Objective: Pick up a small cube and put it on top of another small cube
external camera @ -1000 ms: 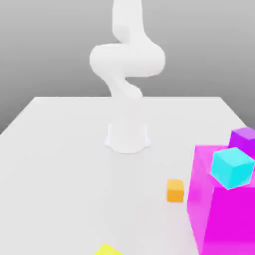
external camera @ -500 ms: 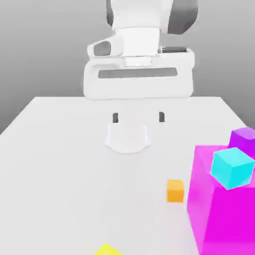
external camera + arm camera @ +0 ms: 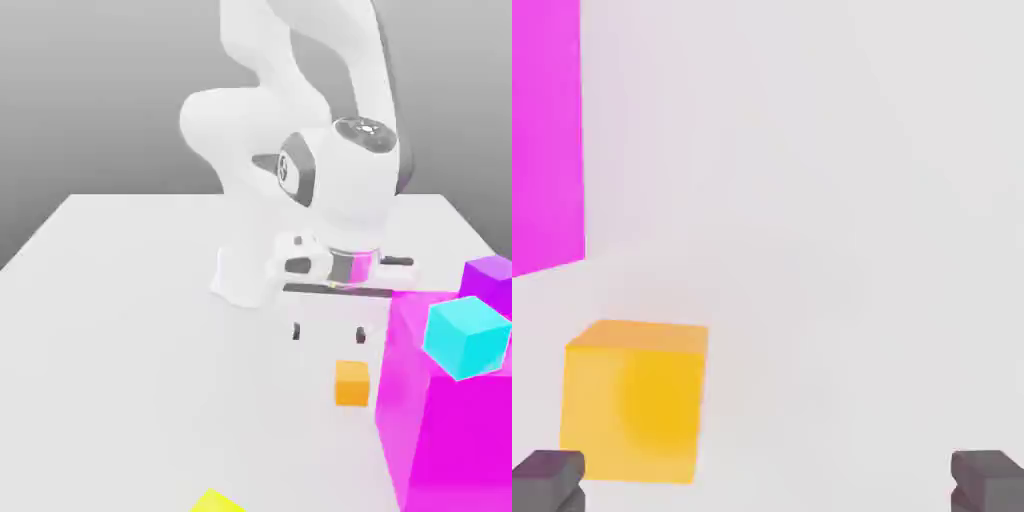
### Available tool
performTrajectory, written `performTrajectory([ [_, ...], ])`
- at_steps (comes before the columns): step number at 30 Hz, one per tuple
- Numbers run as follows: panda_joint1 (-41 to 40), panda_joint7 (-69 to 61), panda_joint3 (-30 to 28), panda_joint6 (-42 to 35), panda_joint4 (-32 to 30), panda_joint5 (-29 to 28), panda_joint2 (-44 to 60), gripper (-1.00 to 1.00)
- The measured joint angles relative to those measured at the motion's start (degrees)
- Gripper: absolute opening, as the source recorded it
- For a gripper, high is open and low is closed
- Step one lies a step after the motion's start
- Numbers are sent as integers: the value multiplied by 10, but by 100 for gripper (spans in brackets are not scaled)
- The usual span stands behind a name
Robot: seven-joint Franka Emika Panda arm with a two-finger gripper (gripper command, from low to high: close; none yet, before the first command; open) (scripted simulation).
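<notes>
The small orange cube (image 3: 351, 382) rests on the white table, just off the big magenta block's far left corner. My gripper (image 3: 328, 333) hangs open a short way above and behind it, offset toward the exterior view's left, with nothing between its fingers. In the hand view the orange cube (image 3: 634, 400) sits close to one dark fingertip (image 3: 548, 479), off the middle of the gap. The purple cube (image 3: 490, 278) sits on top of the magenta block at the exterior view's right edge.
A big magenta block (image 3: 450, 420) fills the exterior view's lower right, and its face (image 3: 546, 130) also appears in the hand view. A cyan cube (image 3: 466, 336) lies on top of it. A yellow cube (image 3: 216, 502) sits at the near table edge. The arm's base (image 3: 246, 275) stands behind.
The hand has dropped from high above the table and moved toward the exterior view's right, down to just above the orange cube. None of the cubes moved.
</notes>
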Motion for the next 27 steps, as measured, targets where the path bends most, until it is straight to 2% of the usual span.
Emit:
performTrajectory([
  [4, 16, 42, 14, 66, -7, 15, 33, 0],
  [6, 16, 62, 5, 98, -6, -6, 62, 0],
  [10, 70, 123, -74, 160, 9, -91, 137, 0],
  [13, 131, 139, -137, 208, 19, -108, 195, 0],
  [14, 141, 140, -147, 218, 21, -108, 207, -100],
  [22, 132, 138, -138, 208, 19, -107, 194, -100],
  [27, 90, 82, -77, 134, 1, -33, 102, -100],
])
